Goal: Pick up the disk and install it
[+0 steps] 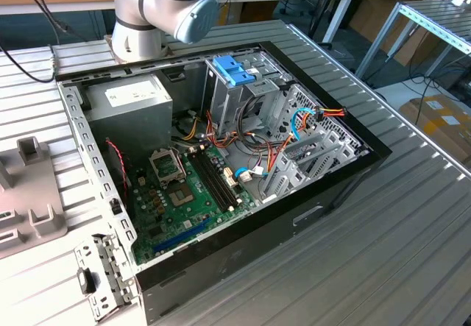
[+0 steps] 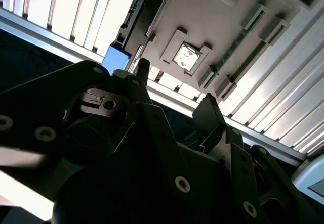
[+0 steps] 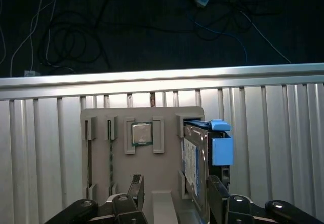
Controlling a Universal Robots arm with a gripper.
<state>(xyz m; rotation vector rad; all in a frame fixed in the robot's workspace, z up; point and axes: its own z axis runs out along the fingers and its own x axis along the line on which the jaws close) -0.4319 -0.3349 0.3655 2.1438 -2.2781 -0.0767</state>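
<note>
- Claw (image 3: 177, 196) above a grey tray (image 3: 164, 171) on the ribbed metal surface (image 3: 45, 148), spread wide and gripping nothing.
- In both wrist views, two dark fingers (image 3: 135, 188) well apart, with bare tray between them on one side.
- On edge in a slot of that tray: the disk (image 3: 198, 168), a dark-grey body framed by a light-blue carrier, with a blue end tab (image 3: 221, 150) sticking out at one end.
- In line with one of the fingers; touching it or clear of it, cannot tell from this angle.
- Not lifted: lower edge seated in the slot, with the tray's upright posts against it.
- Elsewhere in the tray: a square processor chip (image 3: 142, 133) flat in its own pocket near the disk's slot, and a thin green board (image 3: 111, 158) on edge in a narrow slot further over.
- Beyond the surface's rail, a dark floor (image 3: 152, 47) with loose cables (image 3: 76, 37) lying on it.
- In the second wrist view, the same claw (image 2: 174, 92) from close behind its linkage, with the chip (image 2: 185, 56) past the fingertips and the blue end tab (image 2: 115, 58) off to one side.
- In the exterior view, an open computer case (image 1: 257, 238) lying on its side on the surface.
- Inside it: a green motherboard (image 1: 184, 193), a grey power supply (image 1: 129, 101) toward the exterior view's left, and a metal drive cage (image 1: 309, 149) toward the exterior view's right.
- A blue plastic piece (image 1: 234, 70) at the top of the inner bay.
- Behind the case, the arm (image 1: 147, 2), grey with a blue-capped joint.
</note>
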